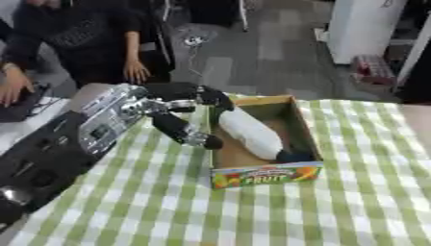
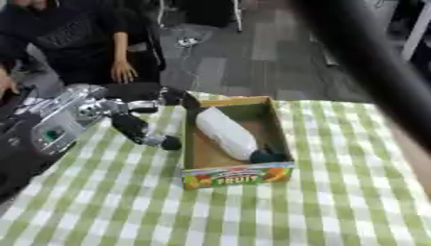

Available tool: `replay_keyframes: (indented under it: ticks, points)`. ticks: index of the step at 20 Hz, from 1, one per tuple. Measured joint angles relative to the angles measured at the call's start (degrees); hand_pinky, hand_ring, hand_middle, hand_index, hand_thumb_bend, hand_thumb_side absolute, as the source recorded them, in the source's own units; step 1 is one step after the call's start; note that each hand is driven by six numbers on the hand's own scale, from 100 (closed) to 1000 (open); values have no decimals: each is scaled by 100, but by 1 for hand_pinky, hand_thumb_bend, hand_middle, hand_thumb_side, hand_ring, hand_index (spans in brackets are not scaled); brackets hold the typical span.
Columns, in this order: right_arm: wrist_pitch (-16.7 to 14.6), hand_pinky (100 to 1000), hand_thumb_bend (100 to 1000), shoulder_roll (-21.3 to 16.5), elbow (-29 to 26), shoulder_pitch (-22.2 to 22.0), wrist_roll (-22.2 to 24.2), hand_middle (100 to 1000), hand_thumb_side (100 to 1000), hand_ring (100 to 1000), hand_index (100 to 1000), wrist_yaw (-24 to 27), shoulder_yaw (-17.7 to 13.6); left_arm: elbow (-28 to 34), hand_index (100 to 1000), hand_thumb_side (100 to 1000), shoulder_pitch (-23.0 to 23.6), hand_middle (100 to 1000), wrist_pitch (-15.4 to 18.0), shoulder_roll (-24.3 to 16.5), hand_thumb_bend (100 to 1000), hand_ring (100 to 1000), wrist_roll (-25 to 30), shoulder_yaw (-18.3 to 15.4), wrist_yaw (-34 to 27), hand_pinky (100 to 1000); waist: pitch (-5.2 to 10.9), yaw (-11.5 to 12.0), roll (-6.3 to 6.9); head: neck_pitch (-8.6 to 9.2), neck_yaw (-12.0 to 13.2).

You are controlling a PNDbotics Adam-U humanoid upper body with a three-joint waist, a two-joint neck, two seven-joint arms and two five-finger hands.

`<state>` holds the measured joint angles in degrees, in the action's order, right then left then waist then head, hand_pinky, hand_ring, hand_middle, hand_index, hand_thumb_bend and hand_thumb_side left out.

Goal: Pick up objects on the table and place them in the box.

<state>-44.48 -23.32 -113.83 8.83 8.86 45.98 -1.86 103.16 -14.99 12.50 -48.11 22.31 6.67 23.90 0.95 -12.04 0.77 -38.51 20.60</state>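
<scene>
A cardboard box (image 1: 266, 176) with a "FRUIT" label on its front wall stands on the green-and-white checked tablecloth (image 1: 151, 202). Inside it a white bottle-like object (image 1: 250, 131) lies lengthwise, its dark end (image 1: 294, 156) toward the front right corner. My left hand (image 1: 172, 105) reaches in from the left at the box's far left corner. Its fingers (image 1: 214, 97) stretch over the white object's far end, while the thumb (image 1: 187, 133) points down outside the left wall. The hand looks open. My right hand does not show.
A blurred dark bar (image 2: 370, 57) crosses the upper right of the right eye view. A person sits at the table's far left edge behind my arm. A white cabinet (image 1: 362, 29) is on the floor beyond the table. Checked cloth lies in front of and right of the box.
</scene>
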Motion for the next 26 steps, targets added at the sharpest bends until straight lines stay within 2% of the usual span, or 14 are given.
replay_keyframes:
  ticks: [5,11,16,21,26]
  points:
    - [-67,385,533,-2,0,-198,-66,592,931,559,742,-182,-30,518,937,990,514,855,-455,546,477,816,-551,-527,-31,761,1,204,-92,-138,-100]
    - [-143,384,527,-3,0,-324,-126,591,934,559,742,-343,-30,942,940,973,647,843,-749,1391,482,793,-1119,-912,-31,726,-3,324,-172,-377,-143]
    - [-174,384,528,-5,0,-320,-148,591,933,559,742,-369,-28,1032,928,949,653,826,-693,1832,477,774,-1449,-1037,-36,699,-58,361,-187,-549,-194]
    - [-196,387,534,-5,0,-224,-170,594,927,560,741,-362,-34,1034,919,949,650,814,-505,2028,448,763,-1772,-1051,-214,681,-131,350,-199,-561,-475]
    - [-207,392,544,0,0,-5,-194,597,919,561,739,-311,-66,1034,917,947,634,806,-323,2156,436,758,-2185,-1049,-612,664,-206,290,-195,-562,-608]
